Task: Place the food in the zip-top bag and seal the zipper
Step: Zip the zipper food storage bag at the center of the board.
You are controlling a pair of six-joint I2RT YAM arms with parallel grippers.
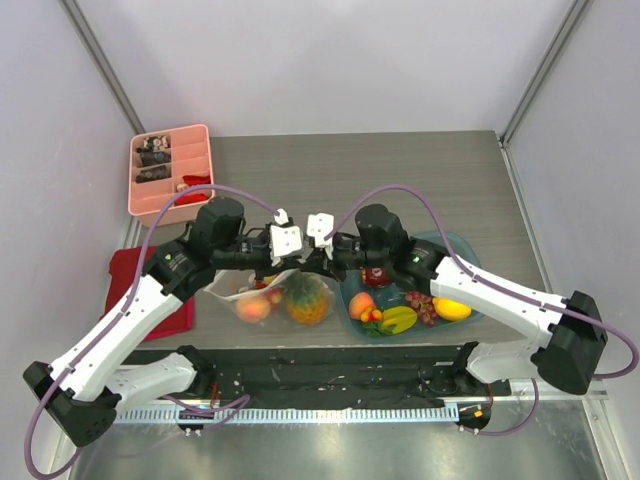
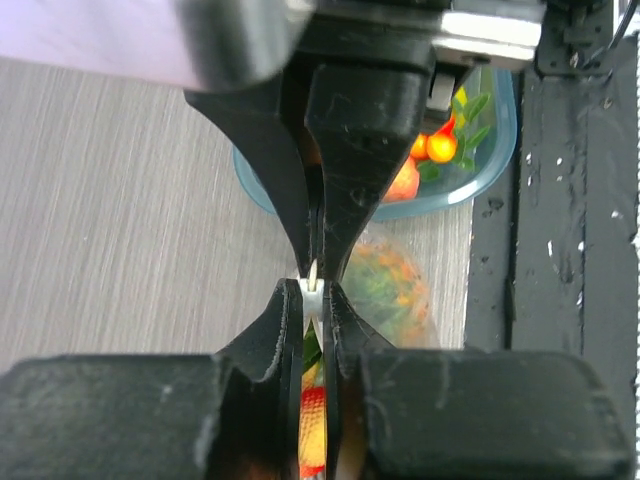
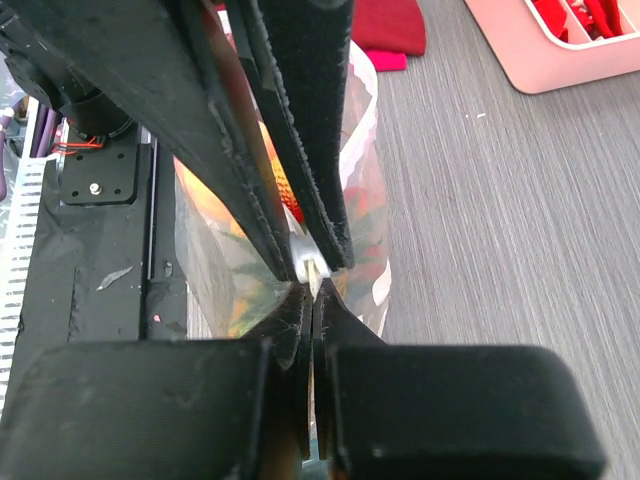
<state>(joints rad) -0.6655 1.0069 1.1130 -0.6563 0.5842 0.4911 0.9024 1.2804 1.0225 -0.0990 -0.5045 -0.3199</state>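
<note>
The zip-top bag [image 1: 283, 297] hangs between both arms at the table's near middle, with the pineapple [image 1: 308, 298] and a peach [image 1: 253, 309] inside. My left gripper [image 1: 296, 262] and right gripper [image 1: 322, 262] meet tip to tip, both shut on the zipper. In the left wrist view my gripper [image 2: 313, 292] pinches the whitish zipper [image 2: 313, 278], with the bag [image 2: 392, 290] below it. The right wrist view shows my gripper [image 3: 315, 292] shut on the zipper [image 3: 314, 270] above the bag [image 3: 366, 190]. More food [image 1: 400, 318] lies on the teal plate [image 1: 456, 242].
A pink compartment tray [image 1: 170, 170] stands at the back left and shows in the right wrist view [image 3: 570, 50]. A red cloth [image 1: 135, 275] lies at the left. The teal plate's rim [image 2: 500, 160] is close to the right of the bag. A black mat [image 1: 320, 365] runs along the near edge.
</note>
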